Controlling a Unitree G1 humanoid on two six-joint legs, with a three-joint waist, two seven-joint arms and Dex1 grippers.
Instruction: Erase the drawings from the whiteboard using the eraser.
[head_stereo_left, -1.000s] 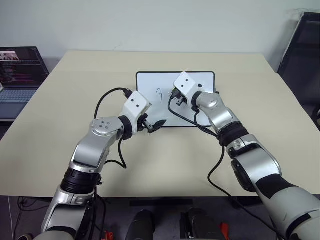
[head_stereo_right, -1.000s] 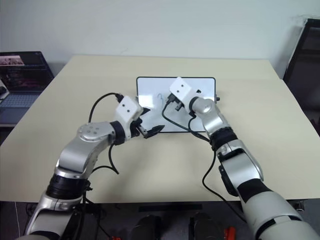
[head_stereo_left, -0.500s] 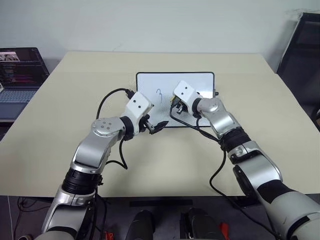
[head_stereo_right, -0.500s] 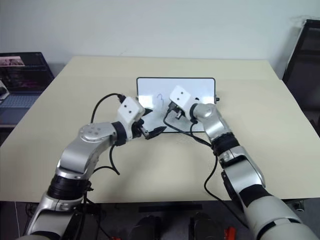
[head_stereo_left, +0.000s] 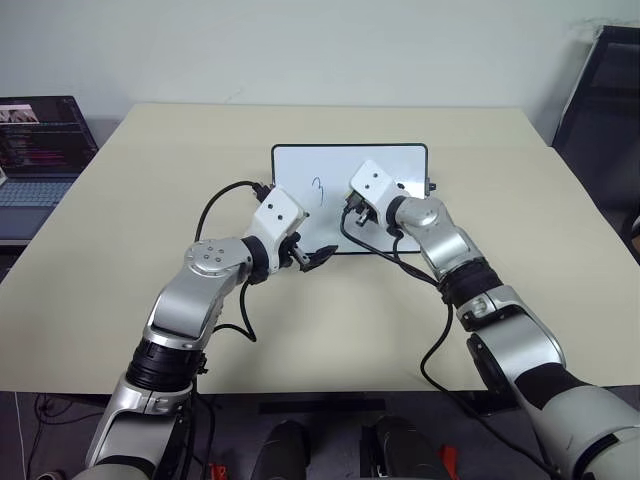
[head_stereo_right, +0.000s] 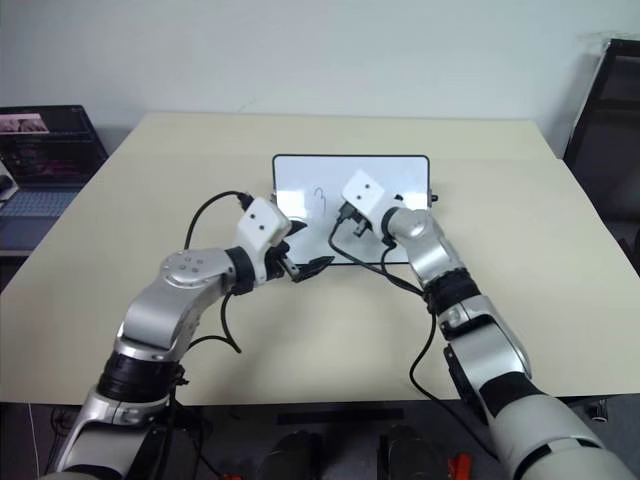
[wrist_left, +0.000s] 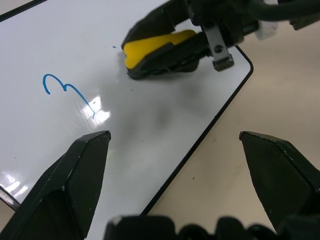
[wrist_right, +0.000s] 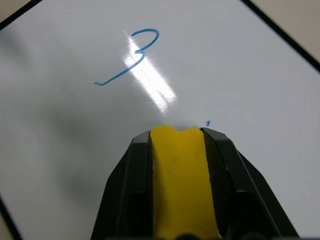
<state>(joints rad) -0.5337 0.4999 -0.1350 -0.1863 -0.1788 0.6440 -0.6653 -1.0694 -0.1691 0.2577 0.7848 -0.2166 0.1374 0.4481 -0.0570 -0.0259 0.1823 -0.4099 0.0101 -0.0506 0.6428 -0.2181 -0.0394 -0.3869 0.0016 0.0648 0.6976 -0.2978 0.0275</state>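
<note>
Since the earlier frame, the right claw (wrist_left: 165, 47) has drawn back toward the near edge of the whiteboard (head_stereo_left: 390, 160); the left claw (head_stereo_left: 318, 254) is unchanged. The right claw is clamped on the eraser (wrist_right: 182, 185), whose tip sits at the board surface. The blue "3" (wrist_right: 131, 57) remains unerased, just beyond the eraser tip, with a small blue speck (wrist_right: 208, 122) beside it. The left claw stands apart, empty, over the board's near edge. The whiteboard stands tilted on the worktop (head_stereo_left: 150, 200).
</note>
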